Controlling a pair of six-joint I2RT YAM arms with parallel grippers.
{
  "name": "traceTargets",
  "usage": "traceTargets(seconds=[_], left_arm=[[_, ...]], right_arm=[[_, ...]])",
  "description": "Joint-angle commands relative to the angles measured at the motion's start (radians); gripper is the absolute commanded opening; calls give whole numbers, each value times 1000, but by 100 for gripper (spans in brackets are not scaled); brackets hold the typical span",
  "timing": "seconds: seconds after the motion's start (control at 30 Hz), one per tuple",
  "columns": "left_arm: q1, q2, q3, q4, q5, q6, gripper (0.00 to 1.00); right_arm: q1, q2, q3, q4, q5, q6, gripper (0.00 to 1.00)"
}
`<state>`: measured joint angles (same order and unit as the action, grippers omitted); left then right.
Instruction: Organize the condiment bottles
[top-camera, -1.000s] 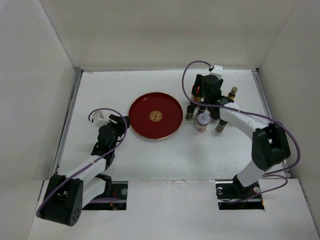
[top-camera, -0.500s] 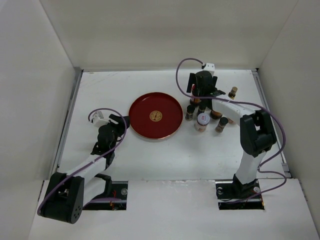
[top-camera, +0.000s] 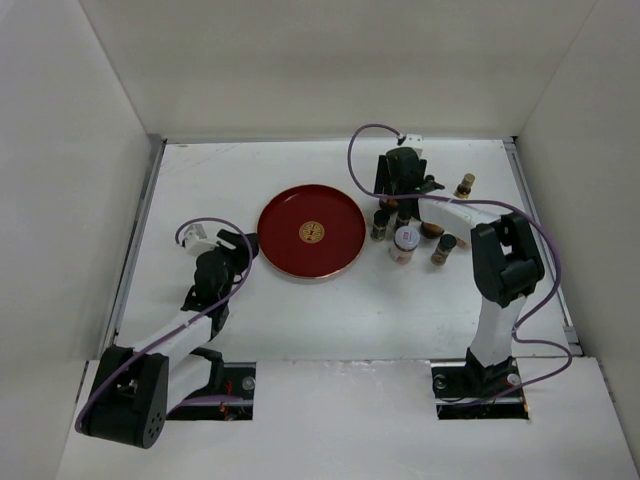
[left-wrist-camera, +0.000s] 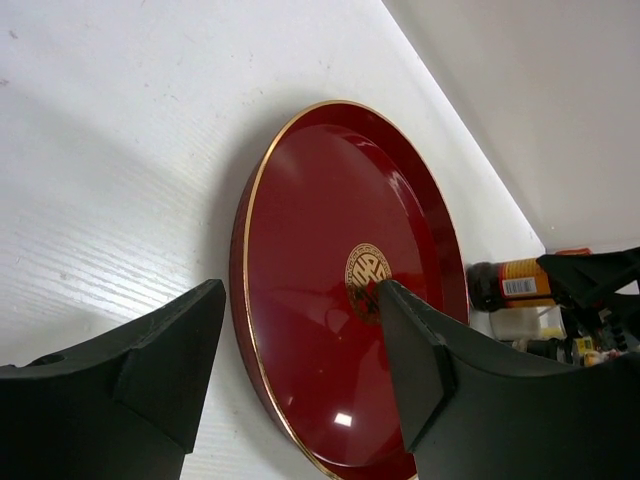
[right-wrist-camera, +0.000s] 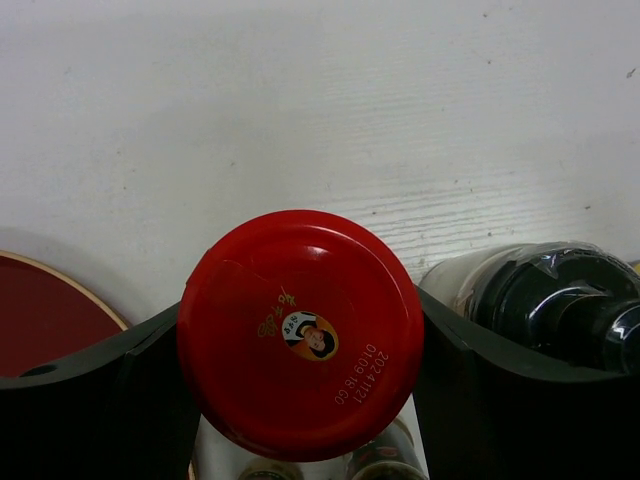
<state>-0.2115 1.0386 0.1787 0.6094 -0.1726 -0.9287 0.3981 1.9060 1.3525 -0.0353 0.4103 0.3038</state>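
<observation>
Right wrist view, red-lidded jar (right-wrist-camera: 300, 290), clasped inside right pincer (right-wrist-camera: 300, 335)

The left arm (top-camera: 178, 326) lies low and bent, reaching forward. The left gripper (left-wrist-camera: 300, 300) hangs low, its two black fingers (left-wrist-camera: 165, 365) wide apart with nothing between them. The right arm (top-camera: 497, 265) stands up tall, then folds and stretches away to the left. The right gripper (top-camera: 400, 196) points down, and its fingers press on both sides of a red-lidded jar (right-wrist-camera: 300, 330).
</observation>
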Motion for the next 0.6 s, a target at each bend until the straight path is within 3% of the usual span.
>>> traceTargets(seconds=[0.0,0.27,0.57], left_arm=[[2,-26,-8,56,-5,-4,61],[7,-26,-8,58,7,-9,61],[10,-38,-16,58,-5,-12,62]], right_arm=[[0,-76,11,155,21,-3,59],[34,-136,39,288,25,-46,53],[155,-131,122,281,16,-72,53]])
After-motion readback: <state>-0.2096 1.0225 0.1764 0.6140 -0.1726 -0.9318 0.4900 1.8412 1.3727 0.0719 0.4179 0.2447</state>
